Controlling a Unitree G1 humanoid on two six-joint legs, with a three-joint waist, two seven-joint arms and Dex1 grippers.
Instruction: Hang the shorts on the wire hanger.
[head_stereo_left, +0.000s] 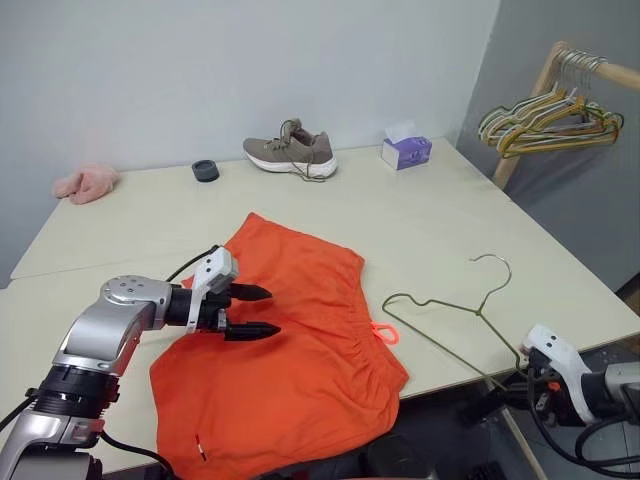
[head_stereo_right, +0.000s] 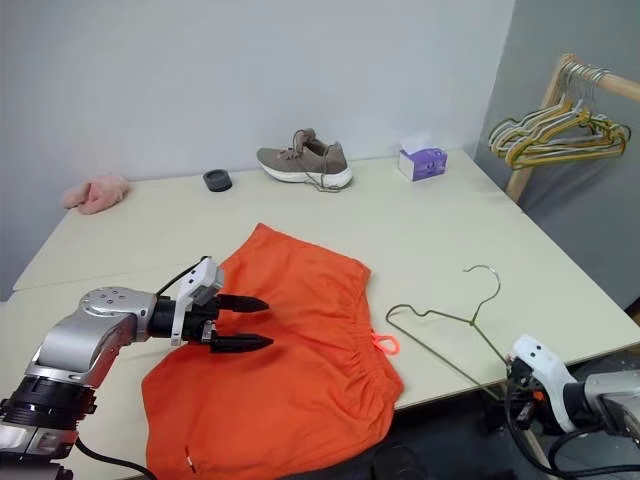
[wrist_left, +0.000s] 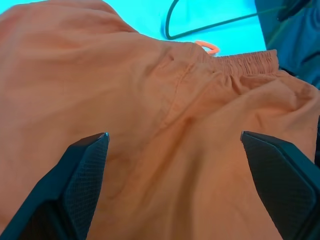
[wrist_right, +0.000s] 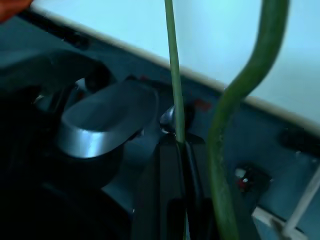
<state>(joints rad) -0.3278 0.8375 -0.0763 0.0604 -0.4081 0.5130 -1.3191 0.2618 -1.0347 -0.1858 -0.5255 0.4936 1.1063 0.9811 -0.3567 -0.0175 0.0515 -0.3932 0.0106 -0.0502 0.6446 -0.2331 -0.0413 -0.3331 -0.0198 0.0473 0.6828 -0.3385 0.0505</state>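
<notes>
Orange fabric lies directly under the left gripper (head_stereo_left: 262, 311), whose two black fingers stand wide apart and hold nothing, hovering just above the middle of the shorts (head_stereo_left: 300, 370). The shorts are spread flat on the table (head_stereo_left: 420, 210), legs toward the robot's left and the gathered waistband running front to back along their right side, where the pink drawstring loop (head_stereo_left: 386, 333) sticks out. Just right of that loop is the wire hanger (head_stereo_left: 450, 310), held at a tilt, hook off the table and pointing away from the robot, its long bottom wire running diagonally down to the table's near right corner. There the right gripper (wrist_right: 181, 150) is pinched shut on the thin wire at the hanger's near corner. So the waistband's long axis lies between the two arms: the left is nearer the cloth, and the right already has the hanger, which probably has to come leftward toward the waistband.
</notes>
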